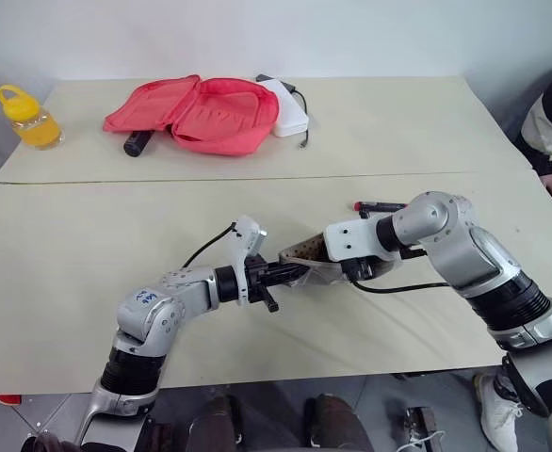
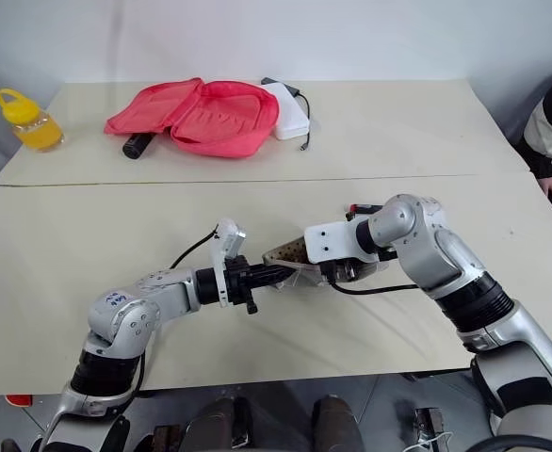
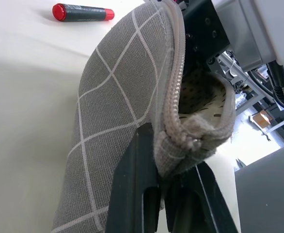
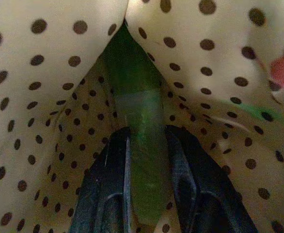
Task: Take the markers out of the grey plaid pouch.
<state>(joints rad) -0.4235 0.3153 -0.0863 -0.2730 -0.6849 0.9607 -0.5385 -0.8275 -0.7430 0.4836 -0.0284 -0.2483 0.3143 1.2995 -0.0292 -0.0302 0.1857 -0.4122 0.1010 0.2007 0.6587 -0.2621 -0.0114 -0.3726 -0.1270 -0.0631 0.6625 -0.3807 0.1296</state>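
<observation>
Green marker (image 4: 142, 145) inside grey plaid pouch (image 3: 118, 111)

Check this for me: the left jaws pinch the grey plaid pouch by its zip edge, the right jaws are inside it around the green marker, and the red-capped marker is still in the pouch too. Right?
One thing is off. The red-capped marker is not in the grey plaid pouch: it lies out on the table, as the left wrist view shows. The rest stands: the left gripper pinches the zip edge, and the right gripper is inside, around the green marker.
</observation>
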